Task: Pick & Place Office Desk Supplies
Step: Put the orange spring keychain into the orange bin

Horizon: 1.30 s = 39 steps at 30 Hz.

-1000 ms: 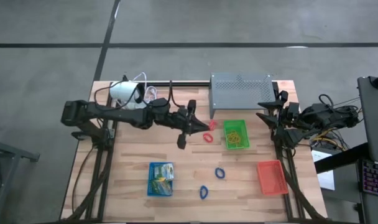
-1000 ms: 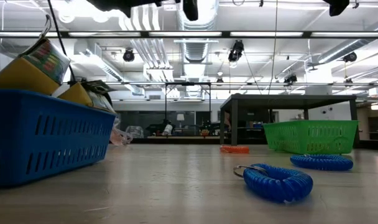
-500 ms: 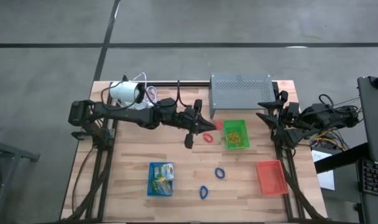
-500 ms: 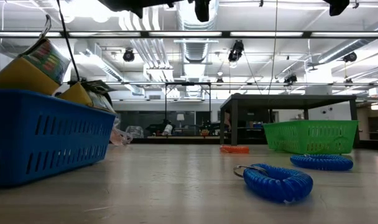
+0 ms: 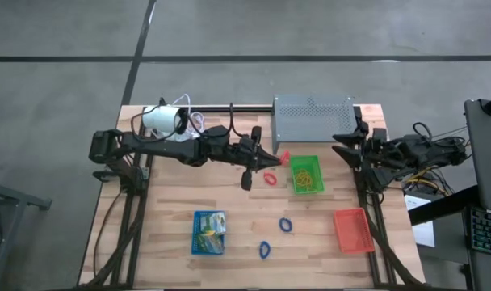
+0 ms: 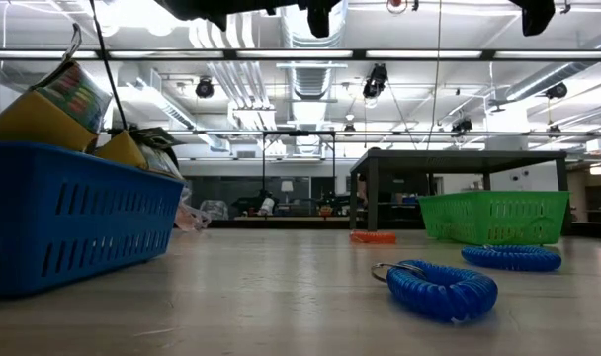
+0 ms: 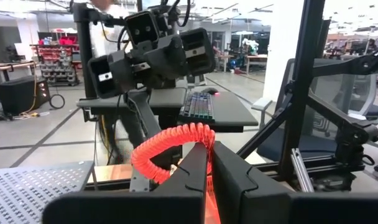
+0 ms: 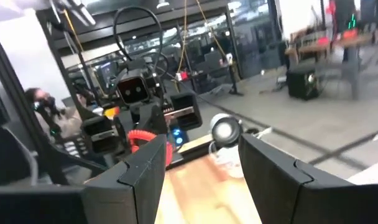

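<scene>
Now your left arm reaches over mid-table, its gripper (image 5: 271, 156) pinched shut on a red coil (image 7: 170, 148), carried high so it clears the table on its way, probably to the red tray (image 5: 352, 229) near right. Your right gripper (image 5: 348, 145) waits partly open and empty at the right edge. Another red loop (image 5: 270, 178) lies left of the green tray (image 5: 305, 187); two blue loops (image 5: 286, 224) lie nearer.

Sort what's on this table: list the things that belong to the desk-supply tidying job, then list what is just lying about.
Job:
- red coil loop held in the left gripper
- red loop on the table
- two blue coil loops
- rubber bands in the green tray
- packets in the blue tray
- red tray

Lying about:
- grey perforated stand
- white cylinder with cable
</scene>
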{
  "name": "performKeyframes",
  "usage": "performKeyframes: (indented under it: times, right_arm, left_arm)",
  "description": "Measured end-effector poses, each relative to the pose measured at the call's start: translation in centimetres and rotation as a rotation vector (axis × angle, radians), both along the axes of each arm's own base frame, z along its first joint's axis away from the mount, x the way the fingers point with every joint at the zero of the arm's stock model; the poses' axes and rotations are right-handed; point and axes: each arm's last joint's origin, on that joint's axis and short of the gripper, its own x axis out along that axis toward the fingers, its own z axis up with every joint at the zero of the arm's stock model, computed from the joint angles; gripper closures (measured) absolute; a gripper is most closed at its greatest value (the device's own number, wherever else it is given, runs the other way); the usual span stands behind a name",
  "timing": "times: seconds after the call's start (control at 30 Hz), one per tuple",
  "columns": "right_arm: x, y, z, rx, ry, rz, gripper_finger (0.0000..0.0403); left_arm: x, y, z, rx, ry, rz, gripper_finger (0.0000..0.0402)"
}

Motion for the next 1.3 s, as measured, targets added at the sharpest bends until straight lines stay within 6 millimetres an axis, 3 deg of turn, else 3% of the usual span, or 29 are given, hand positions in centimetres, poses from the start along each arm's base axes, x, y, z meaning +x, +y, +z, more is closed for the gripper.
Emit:
performKeyframes:
  times: [0.17,0.37,0.63,1.3]
  right_arm:
    - [0.8,0.0,0.1,0.035,-0.003,-0.068,0.0204]
    - [2.7,0.6,-0.7,-0.161,0.140,-0.090,0.0204]
    - [4.0,0.9,-1.4,-0.234,0.219,-0.100,0.0208]
    - [8.5,2.2,-2.0,-0.356,0.232,-0.102,0.0216]
  left_arm:
    - [0.0,0.1,0.0,0.001,0.000,0.003,0.0386]
    - [0.0,0.1,-0.1,0.001,0.012,0.003,0.0386]
    - [0.0,0.1,-0.1,0.001,0.015,-0.023,0.0386]
    - [0.0,0.0,-0.2,0.045,0.011,-0.039,0.0386]
